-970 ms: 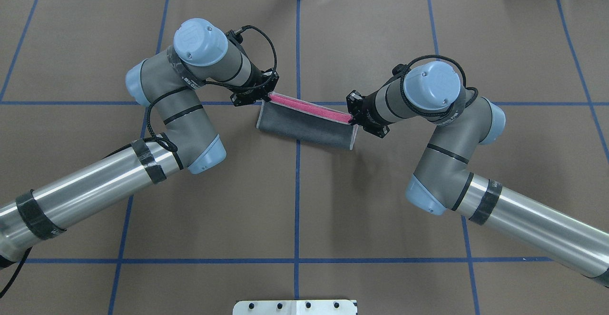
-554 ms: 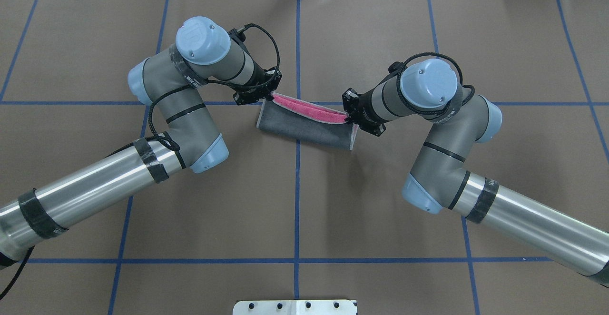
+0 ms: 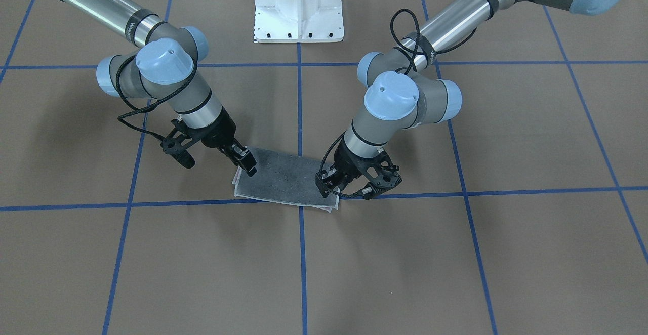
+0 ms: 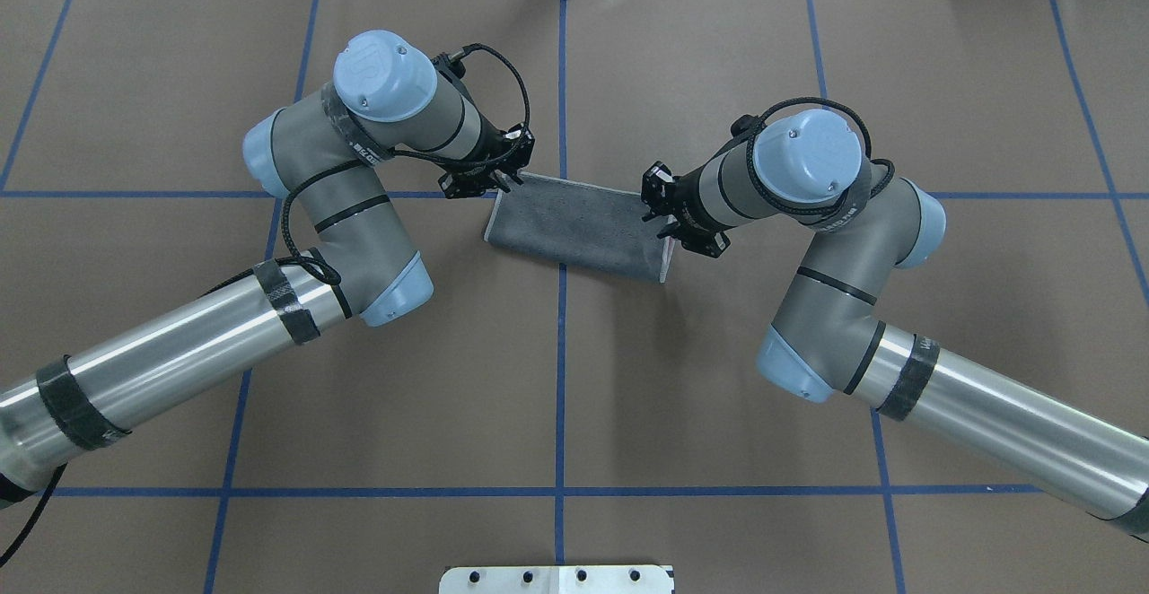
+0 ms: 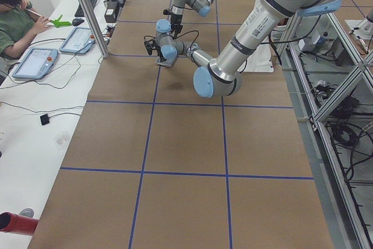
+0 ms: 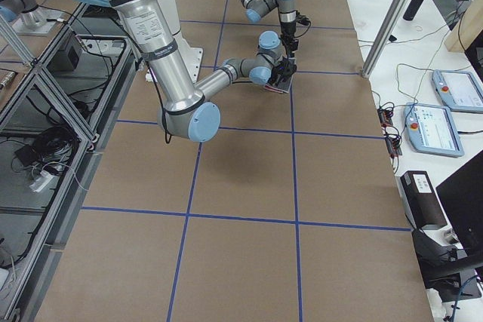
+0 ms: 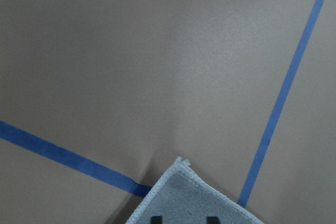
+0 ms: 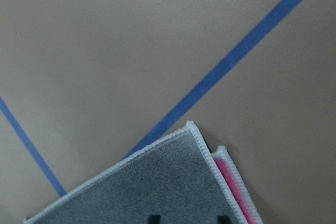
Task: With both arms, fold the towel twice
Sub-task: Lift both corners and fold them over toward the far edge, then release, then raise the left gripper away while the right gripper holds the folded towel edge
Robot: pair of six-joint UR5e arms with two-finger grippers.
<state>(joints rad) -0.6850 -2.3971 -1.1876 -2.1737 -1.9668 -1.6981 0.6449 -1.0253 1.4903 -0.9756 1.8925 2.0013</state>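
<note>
The towel (image 4: 579, 226) lies flat on the brown table, folded in half into a strip, dark grey face up, with a pale border. It also shows in the front-facing view (image 3: 283, 178). My left gripper (image 4: 503, 183) stands over the strip's far left corner, jaws apart. In the left wrist view (image 7: 184, 220) its tips straddle that grey corner (image 7: 184, 198). My right gripper (image 4: 651, 208) stands over the far right corner, jaws apart (image 8: 186, 219). There a pink sliver (image 8: 231, 182) of the lower layer peeks out beside the top layer (image 8: 157, 182).
The white pedestal (image 3: 298, 6) stands at the robot's side of the table. Blue tape lines (image 4: 561, 379) grid the brown surface. An operator (image 5: 14, 16) sits at a side desk with tablets (image 5: 35, 62).
The lifted far edge of the towel has come down flat, so the pink face no longer shows from overhead. Both grippers have let go of that edge and stand open above it.
</note>
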